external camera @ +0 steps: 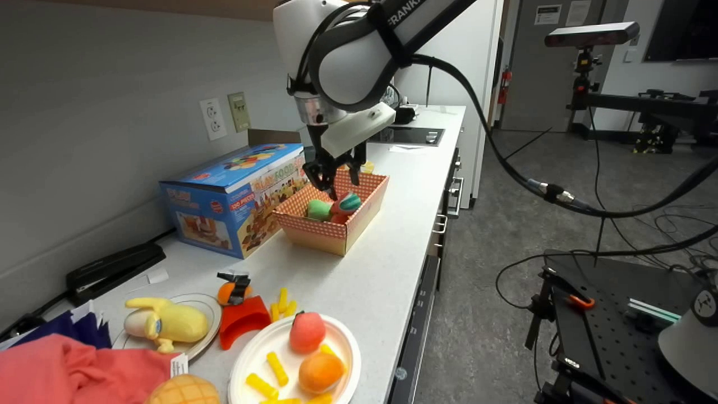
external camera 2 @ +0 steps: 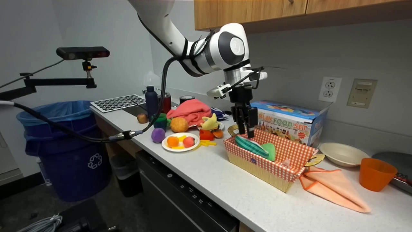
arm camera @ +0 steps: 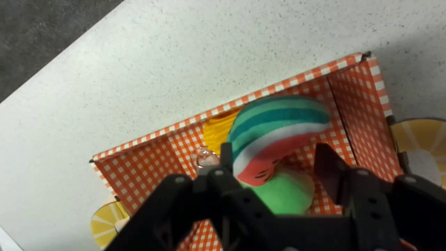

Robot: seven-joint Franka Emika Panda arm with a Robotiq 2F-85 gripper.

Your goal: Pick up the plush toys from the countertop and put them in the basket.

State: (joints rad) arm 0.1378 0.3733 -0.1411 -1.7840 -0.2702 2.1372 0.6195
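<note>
The basket (external camera: 311, 240) is rectangular with a red-and-white checked lining; it also shows in an exterior view (external camera 2: 257, 171) and the wrist view (arm camera: 366, 115). A striped watermelon plush toy (arm camera: 278, 122) and a green plush toy (arm camera: 289, 193) lie inside it, touching. My gripper (arm camera: 275, 153) is open, with its fingers apart above these two toys; it points down over the basket in both exterior views (external camera: 341, 187) (external camera 2: 245, 133). On the counter are a yellow banana plush toy (external camera: 179, 322) on a plate, an orange pineapple-like toy (external camera 2: 179, 124) and a purple round toy (external camera 2: 158, 135).
A blue printed box (external camera: 224, 196) stands beside the basket along the wall. A white plate (external camera: 350, 350) holds a red fruit, an orange and yellow sticks. A peach cloth (external camera 2: 334, 190), an orange cup (external camera 2: 376, 174) and a bowl (external camera 2: 344, 154) sit past the basket's other end.
</note>
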